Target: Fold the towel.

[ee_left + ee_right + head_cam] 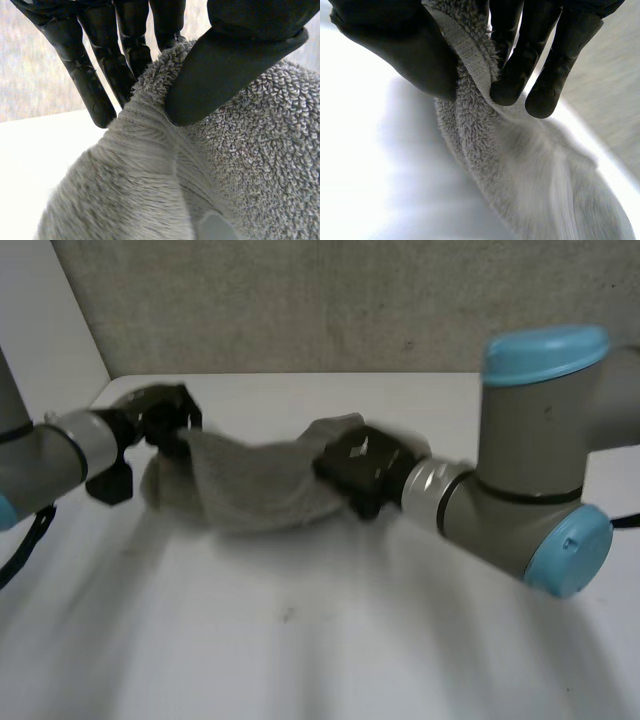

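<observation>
White table (300,640) surface, with a grey speckled wall (300,300) behind it. The grey towel (250,490) sits left of centre in the head view, strung between the two hands. It is bunched and sags in its middle span. Whether its lowest fold touches the table cannot be determined.

At the upper left of the head view, the left hand (165,418) is clamped on one end of the towel. Its wrist view confirms the hold: the thumb (225,75) presses on the near face of the pile and the fingers (90,85) lie straight behind the cloth, pinching the edge between them.

At centre frame, the right hand (362,468) is closed on the opposite end. Its wrist view shows the flat hem band (465,50) caught between thumb and fingertips (510,90), with the rest of the cloth running away beyond them.

Assessment: a two-point hold at opposite ends suits carrying one edge over onto the other. Pinching at the hem gives firm purchase on cloth that will not stretch. The towel is not spread flat, so the fold appears to be in progress rather than complete. Risk: slack in the middle may crease the fold unevenly when it is laid down.
</observation>
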You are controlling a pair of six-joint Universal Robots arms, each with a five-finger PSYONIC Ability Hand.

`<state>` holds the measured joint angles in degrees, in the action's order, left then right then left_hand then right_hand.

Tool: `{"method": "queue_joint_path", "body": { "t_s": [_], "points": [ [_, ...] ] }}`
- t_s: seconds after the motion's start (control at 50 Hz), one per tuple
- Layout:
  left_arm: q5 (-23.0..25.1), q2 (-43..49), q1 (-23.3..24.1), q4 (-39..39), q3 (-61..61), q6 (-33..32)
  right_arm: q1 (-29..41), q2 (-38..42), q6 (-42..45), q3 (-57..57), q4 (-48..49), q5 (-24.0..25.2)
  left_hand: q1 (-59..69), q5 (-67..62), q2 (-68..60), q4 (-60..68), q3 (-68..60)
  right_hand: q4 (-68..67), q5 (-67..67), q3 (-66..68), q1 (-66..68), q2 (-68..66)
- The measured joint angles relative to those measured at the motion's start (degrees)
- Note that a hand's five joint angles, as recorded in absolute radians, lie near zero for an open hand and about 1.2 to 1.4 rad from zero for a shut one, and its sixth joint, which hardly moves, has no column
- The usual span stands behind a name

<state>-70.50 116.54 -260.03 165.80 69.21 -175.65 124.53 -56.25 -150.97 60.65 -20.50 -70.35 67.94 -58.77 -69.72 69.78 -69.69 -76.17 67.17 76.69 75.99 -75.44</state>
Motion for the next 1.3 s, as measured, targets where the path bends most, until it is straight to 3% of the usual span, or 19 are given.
{"method": "queue_joint_path", "body": {
  "t_s": [0.16,0.34,0.48,0.62,0.72,0.78,0.82,0.9,1.06,1.3],
  "points": [
    [-0.07,-4.55,-1.92,-0.74,6.36,-5.75,2.79,-0.42,-1.63,0.39,-8.20,1.74,0.00,0.00,0.00,0.00,0.00,0.00,0.00,0.00,0.00,0.00],
    [-0.05,-5.91,-2.01,-1.56,1.14,-6.14,3.91,-1.01,-7.55,-3.30,-4.39,1.10,0.00,0.00,0.00,0.01,0.00,0.00,0.00,0.00,0.04,-0.01],
    [0.02,3.65,-1.17,-1.39,-5.92,-6.35,3.91,6.56,-9.22,-11.59,-1.57,-2.42,0.00,0.00,0.00,0.00,0.00,0.00,0.00,0.00,0.05,-0.01],
    [-0.48,19.47,0.18,-0.38,-17.77,-7.35,3.81,16.15,-8.90,-20.34,-0.77,-6.22,-0.38,0.78,2.27,-2.33,2.22,0.00,0.00,0.00,0.09,0.00],
    [-1.67,29.21,0.52,0.38,-29.54,-9.12,3.78,21.52,-8.81,-25.88,-0.23,-9.43,-9.11,9.69,10.74,-10.81,10.67,0.00,0.00,0.00,0.09,-0.01],
    [-2.44,33.44,0.55,0.68,-36.03,-10.21,3.78,23.62,-8.78,-28.09,0.39,-11.41,-22.33,22.32,24.45,-23.38,24.36,0.00,0.00,0.00,0.10,-0.01],
    [-2.83,36.16,0.55,0.83,-40.48,-11.30,3.78,24.69,-8.76,-29.08,1.16,-12.71,-41.19,43.77,44.75,-44.68,44.40,0.00,0.00,0.00,0.10,-0.01],
    [-3.06,38.04,0.73,0.95,-43.61,-13.10,3.79,25.34,-8.74,-29.48,2.38,-13.86,-54.44,54.42,56.37,-56.12,56.33,0.00,0.00,0.00,0.10,-0.01],
    [-3.03,33.50,2.89,-0.24,-39.48,-15.33,3.79,25.19,-8.73,-29.25,3.29,-14.41,-57.92,57.04,59.94,-59.93,59.85,0.00,0.00,0.00,0.10,0.00],
    [-2.95,8.81,4.02,1.60,-11.81,-15.60,3.46,24.81,-8.81,-29.46,4.34,-20.41,-55.29,56.36,57.03,-57.12,56.98,0.00,0.00,0.00,0.10,-0.01]
  ]
}}
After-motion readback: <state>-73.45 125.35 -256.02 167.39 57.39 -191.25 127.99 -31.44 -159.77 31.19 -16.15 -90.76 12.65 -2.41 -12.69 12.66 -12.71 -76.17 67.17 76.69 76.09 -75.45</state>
